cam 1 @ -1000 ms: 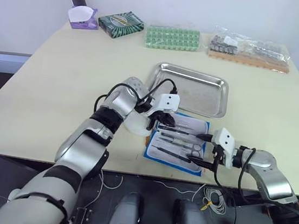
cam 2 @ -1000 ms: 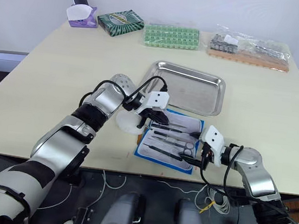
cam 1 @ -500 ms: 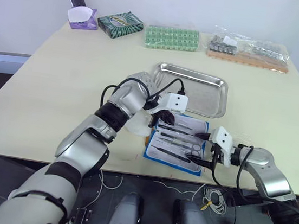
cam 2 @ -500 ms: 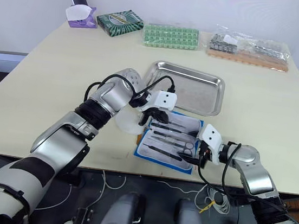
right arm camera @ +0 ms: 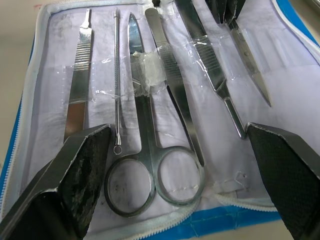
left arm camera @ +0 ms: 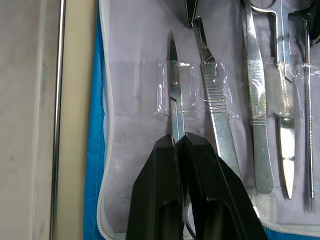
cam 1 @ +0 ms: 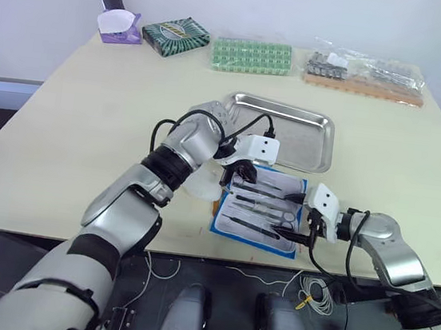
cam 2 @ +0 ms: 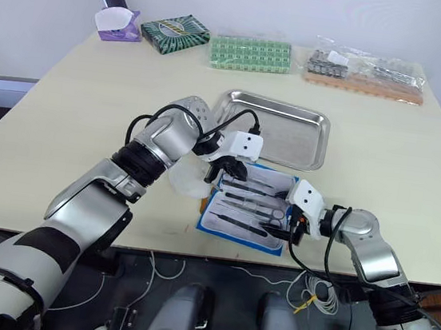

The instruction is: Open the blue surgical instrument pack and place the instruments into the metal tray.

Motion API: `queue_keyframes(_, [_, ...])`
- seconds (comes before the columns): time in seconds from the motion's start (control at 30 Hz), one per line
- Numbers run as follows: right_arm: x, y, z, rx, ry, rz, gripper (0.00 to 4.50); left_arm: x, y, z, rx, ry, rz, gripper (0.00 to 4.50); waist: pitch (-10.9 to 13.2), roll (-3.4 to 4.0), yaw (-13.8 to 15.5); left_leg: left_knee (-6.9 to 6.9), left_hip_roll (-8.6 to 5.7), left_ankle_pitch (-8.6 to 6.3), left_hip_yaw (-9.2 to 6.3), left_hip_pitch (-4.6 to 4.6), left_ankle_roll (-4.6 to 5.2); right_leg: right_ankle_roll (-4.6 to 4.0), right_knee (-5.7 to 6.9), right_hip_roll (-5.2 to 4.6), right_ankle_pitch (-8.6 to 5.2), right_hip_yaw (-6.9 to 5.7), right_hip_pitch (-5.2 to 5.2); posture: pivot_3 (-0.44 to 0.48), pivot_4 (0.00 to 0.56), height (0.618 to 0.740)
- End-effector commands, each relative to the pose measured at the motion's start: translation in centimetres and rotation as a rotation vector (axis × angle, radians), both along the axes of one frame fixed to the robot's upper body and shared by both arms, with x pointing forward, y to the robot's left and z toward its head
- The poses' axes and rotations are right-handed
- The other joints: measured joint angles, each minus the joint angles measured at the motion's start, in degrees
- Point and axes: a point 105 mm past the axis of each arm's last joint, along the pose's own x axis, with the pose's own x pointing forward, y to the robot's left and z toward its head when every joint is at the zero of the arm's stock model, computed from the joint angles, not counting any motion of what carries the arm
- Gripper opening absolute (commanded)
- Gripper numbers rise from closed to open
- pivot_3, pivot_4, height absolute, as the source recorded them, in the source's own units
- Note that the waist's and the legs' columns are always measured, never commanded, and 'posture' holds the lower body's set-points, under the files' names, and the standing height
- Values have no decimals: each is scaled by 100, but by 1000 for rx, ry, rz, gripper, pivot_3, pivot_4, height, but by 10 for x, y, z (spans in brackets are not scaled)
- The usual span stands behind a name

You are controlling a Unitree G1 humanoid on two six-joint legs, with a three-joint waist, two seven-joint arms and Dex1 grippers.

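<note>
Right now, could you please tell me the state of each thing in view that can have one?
Blue surgical instrument pack: unfolded flat on the table, lining up.
Instruments: lying in the pack, held under clear straps.
Metal tray: empty, just beyond the pack.
Left claw: shut on a pair of small scissors.
Right claw: open over the ring-handled scissors.

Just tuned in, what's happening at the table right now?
The blue surgical instrument pack lies open near the table's front edge, its instruments held under clear straps in the lining. The left gripper is shut on a small pair of scissors at the side of the pack nearest the metal tray. The right gripper is open at the pack's right edge, its fingers spread either side of the ring-handled scissors. No instruments are in the tray yet.
</note>
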Motion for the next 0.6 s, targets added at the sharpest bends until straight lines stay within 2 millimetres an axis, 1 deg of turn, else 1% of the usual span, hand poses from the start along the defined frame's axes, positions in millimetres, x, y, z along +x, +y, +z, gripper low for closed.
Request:
queue_keyframes(0.03, [-10,-8,-44,-118,148,-46,4500,3,-8,27,-7,-79,-36,89,0,0,0,0,0,0,0,0,0,0,0,0,0,0,0,0,150,740])
queue_keyframes(0.33, [-11,-6,-48,-130,160,-42,4500,7,-5,27,20,-102,-50,89,0,0,-7,0,2,0,0,2,0,0,0,2,0,3,0,0,150,740])
queue_keyframes(0.6, [-12,-4,-48,-124,163,-43,4500,11,-2,20,57,-124,-85,89,0,0,-46,0,3,0,1,2,0,-2,1,5,1,3,0,0,150,740])
